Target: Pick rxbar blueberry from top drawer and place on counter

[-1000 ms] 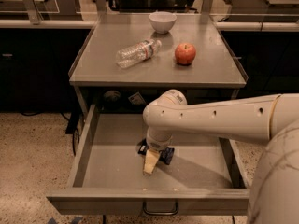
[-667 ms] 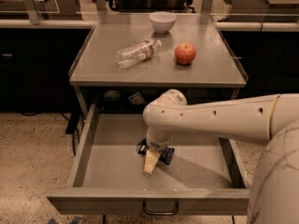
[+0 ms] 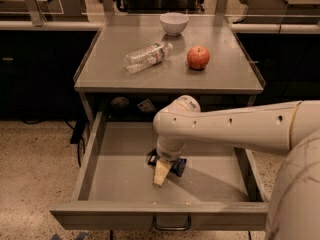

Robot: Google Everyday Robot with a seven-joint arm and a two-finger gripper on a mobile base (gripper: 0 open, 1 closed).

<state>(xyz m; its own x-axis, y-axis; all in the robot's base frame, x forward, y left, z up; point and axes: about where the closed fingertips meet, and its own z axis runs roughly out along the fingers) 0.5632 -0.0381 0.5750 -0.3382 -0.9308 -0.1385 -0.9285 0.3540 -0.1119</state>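
**Gripper low in the open drawer, at the bar**

Found the pale gripper pointing down inside the wide, shallow grey metal top drawer, near the middle of its floor and a little toward the front. Could not tell whether spread or pressed together. Logged the small flat rxbar blueberry in its dark navy-blue wrapper low in the drawer, right at the gripper, with dark blue showing on both sides of the tip. Could not tell whether pinched or only touched.

Traced the cream-coloured arm in from the right, crossing above the drawer's right side. Noted the drawer standing open below the flat grey metal counter, with the curved metal handle at its front.

Recorded on the counter:
- clear plastic water bottle lying on its side, left of centre
- round red apple near it on the right, not touching
- small white bowl upright behind both, near the back edge
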